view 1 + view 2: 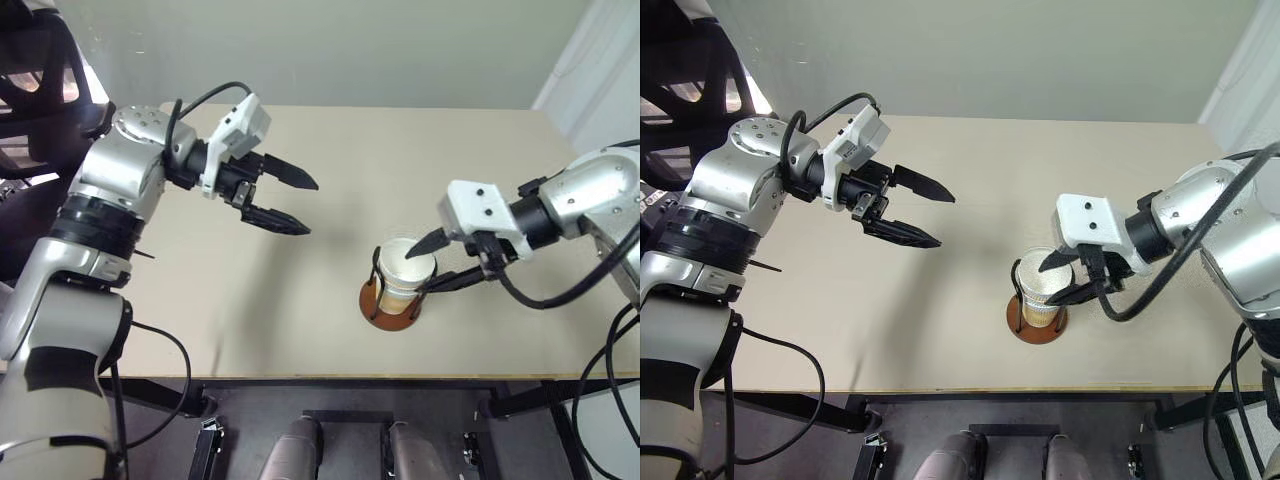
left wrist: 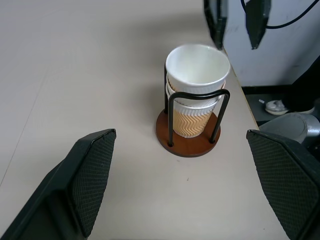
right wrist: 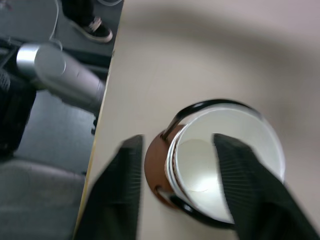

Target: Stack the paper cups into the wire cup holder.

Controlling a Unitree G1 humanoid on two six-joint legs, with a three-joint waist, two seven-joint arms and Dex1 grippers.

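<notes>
The paper cups (image 1: pixel 405 266) sit nested in one stack inside the wire cup holder (image 1: pixel 373 301), near the table's front edge right of centre. In the left wrist view, the black wire arches (image 2: pixel 197 95) rise from the reddish-brown disc base (image 2: pixel 187 145) around the tan cups (image 2: pixel 196 67). My right gripper (image 1: pixel 418 272) is open and straddles the top cup's wall. One finger (image 3: pixel 235 180) lies over the white inside, the other (image 3: pixel 122 185) outside it. My left gripper (image 1: pixel 312 208) hangs open and holds nothing above the table, well to the left of the holder.
The beige table (image 1: pixel 280 310) has its front edge just in front of the holder. A dark chair (image 1: pixel 35 70) stands at the back left. A white panel (image 1: pixel 590 60) rises at the back right.
</notes>
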